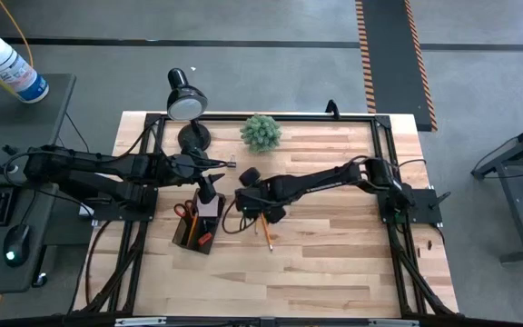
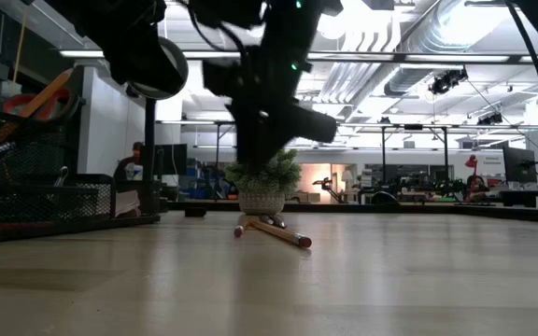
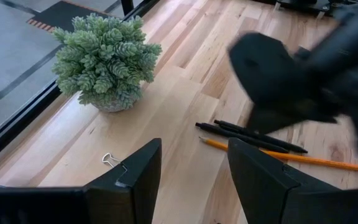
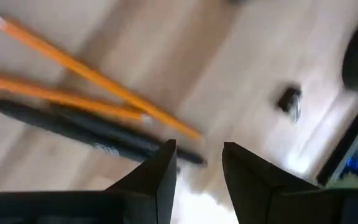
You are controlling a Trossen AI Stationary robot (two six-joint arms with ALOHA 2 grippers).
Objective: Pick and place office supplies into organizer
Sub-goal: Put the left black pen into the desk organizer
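Silver clip [image 3: 109, 160] shows wrist-only

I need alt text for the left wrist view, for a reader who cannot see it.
The left pincer, open and empty, points over a wooden table at two dark pens and a yellow pencil. A green spiky plant stands beyond, a binder clip lies nearby.

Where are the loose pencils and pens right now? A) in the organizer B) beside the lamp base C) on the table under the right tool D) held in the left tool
C: the pencils and pens lie on the bare table just ahead of the right tool, which holds nothing.
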